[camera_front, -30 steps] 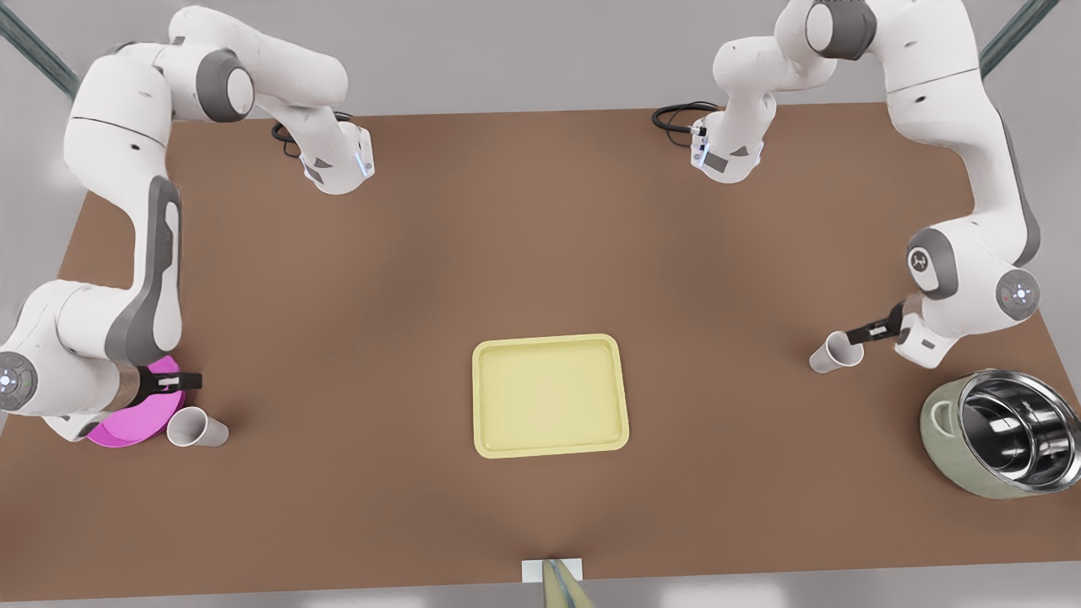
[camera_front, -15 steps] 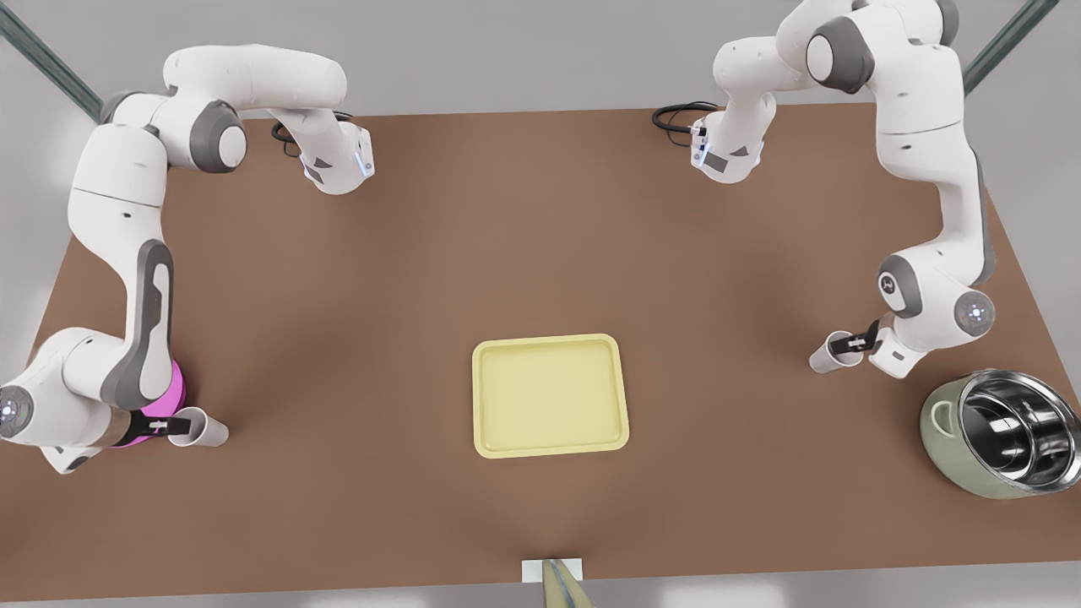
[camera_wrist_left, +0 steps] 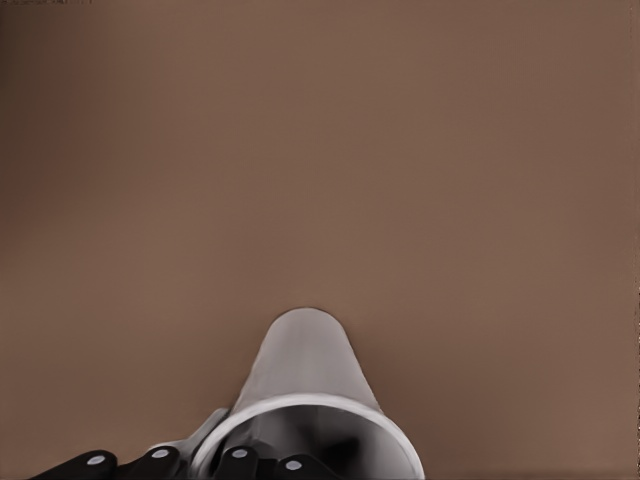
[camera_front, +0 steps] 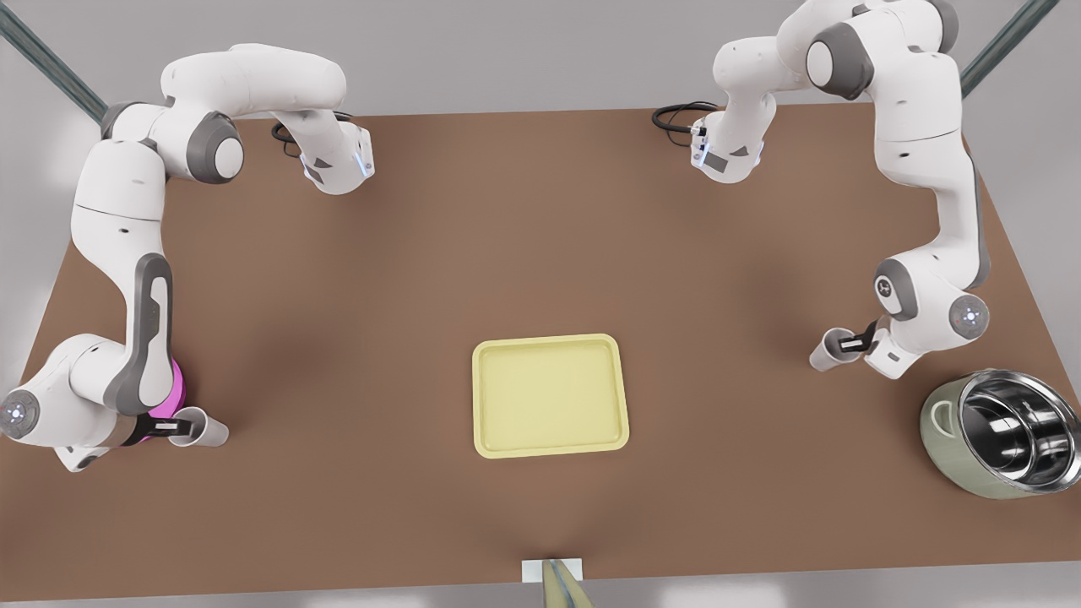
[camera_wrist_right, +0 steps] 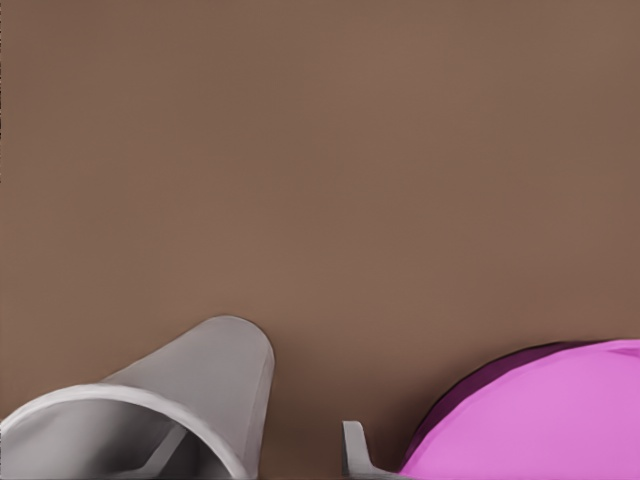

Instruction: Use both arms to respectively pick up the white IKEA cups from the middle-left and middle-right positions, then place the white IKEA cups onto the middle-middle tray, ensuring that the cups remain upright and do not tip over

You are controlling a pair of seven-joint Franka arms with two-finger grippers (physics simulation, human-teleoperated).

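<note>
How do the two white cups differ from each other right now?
The cup on the front view's left stands beside a pink bowl. The cup on the front view's right stands apart from the grey-green pot. The right gripper is at the first cup, jaws open astride its rim. The left gripper is at the second cup's rim. Both are plain white, tapered, upright, and not yet on the tray.

Two white cups (camera_front: 205,433) (camera_front: 823,355), one tray (camera_front: 551,395), one pink bowl (camera_front: 173,390), seemingly one pot (camera_front: 998,445).
</note>
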